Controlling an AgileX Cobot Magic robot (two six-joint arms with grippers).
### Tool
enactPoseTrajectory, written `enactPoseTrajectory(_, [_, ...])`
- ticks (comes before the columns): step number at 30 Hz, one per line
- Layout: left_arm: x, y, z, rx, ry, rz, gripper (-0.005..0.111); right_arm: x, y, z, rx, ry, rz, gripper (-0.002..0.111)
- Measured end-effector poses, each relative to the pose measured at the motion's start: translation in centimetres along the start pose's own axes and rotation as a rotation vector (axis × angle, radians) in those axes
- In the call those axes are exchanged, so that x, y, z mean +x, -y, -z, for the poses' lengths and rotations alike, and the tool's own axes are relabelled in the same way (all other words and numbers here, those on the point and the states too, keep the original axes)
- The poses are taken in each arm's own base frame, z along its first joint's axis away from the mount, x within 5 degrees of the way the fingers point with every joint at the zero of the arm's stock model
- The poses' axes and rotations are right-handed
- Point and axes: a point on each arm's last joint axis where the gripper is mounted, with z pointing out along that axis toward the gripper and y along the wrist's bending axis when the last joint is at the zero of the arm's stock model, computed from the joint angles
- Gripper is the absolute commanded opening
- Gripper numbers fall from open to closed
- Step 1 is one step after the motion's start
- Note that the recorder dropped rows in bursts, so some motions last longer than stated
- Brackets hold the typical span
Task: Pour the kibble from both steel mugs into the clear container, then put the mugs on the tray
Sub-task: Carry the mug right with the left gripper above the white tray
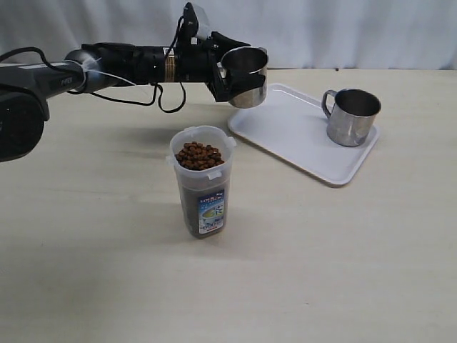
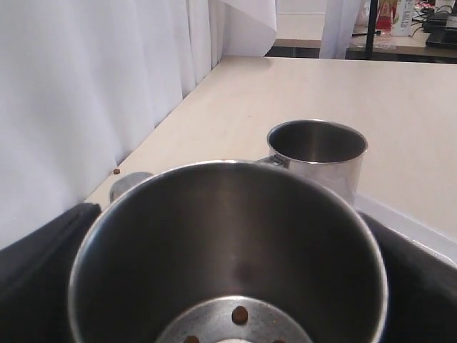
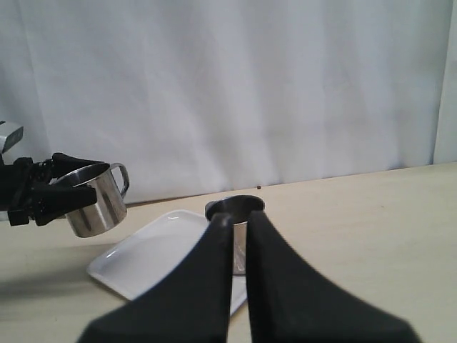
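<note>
My left gripper [image 1: 227, 77] is shut on a steel mug [image 1: 248, 77], held upright in the air above the far left corner of the white tray [image 1: 285, 136]. In the left wrist view a few kibble pellets [image 2: 240, 314] lie on this mug's bottom [image 2: 228, 271]. The second steel mug [image 1: 352, 116] stands on the tray's right end, handle to the left. The clear container [image 1: 203, 187] stands in front of the tray, filled with kibble [image 1: 199, 155] almost to its rim. My right gripper [image 3: 239, 219] is shut and empty, and faces the mug on the tray [image 3: 235, 209] from a distance.
One stray pellet [image 2: 116, 171] lies on the table beside the white curtain [image 3: 228, 86]. The left arm [image 1: 107, 68] stretches across the back left of the table. The light wooden tabletop [image 1: 214, 286] extends in front of the container.
</note>
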Motion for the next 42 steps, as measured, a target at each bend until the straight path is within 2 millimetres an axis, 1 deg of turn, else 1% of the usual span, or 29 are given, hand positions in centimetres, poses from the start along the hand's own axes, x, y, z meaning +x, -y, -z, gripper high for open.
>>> enactPoseTrajectory(7, [0.0,0.1,0.0,0.007,0.005,0.001,0.000,0.0,0.0,0.0,0.000,0.000,0.000,0.005])
enactPoseTrajectory(11, [-0.3,0.4,0.2,0.052,0.033,0.003,0.000,0.0,0.0,0.0,0.000,0.000,0.000,0.005])
enactPoseTrajectory(14, [-0.4,0.1,1.5,0.104,0.074,0.006,0.000,0.0,0.0,0.0,0.000,0.000,0.000,0.005])
enactPoseTrajectory(15, [-0.4,-0.2,2.2,0.105,0.084,0.008,0.000,0.0,0.0,0.0,0.000,0.000,0.000,0.005])
enactPoseTrajectory(18, [-0.2,-1.5,4.1,0.070,0.091,0.052,0.000,0.0,0.0,0.0,0.000,0.000,0.000,0.005])
enactPoseTrajectory(20, [-0.6,-1.9,4.7,0.065,0.078,0.061,0.000,0.0,0.0,0.0,0.000,0.000,0.000,0.005])
enactPoseTrajectory(25, [-2.6,-1.6,4.8,0.081,0.063,0.044,0.000,0.0,0.0,0.0,0.000,0.000,0.000,0.005])
enactPoseTrajectory(30, [-5.6,-1.1,5.2,0.101,0.036,0.046,0.000,0.0,0.0,0.0,0.000,0.000,0.000,0.005])
enactPoseTrajectory(34, [-7.5,-0.5,5.4,0.123,-0.008,0.056,0.000,0.0,0.0,0.0,0.000,0.000,0.000,0.005])
enactPoseTrajectory(38, [-9.2,0.5,5.4,0.139,-0.031,0.063,0.000,0.0,0.0,0.0,0.000,0.000,0.000,0.005])
enactPoseTrajectory(42, [-10.7,2.0,6.3,0.146,-0.047,0.071,0.000,0.0,0.0,0.0,0.000,0.000,0.000,0.005])
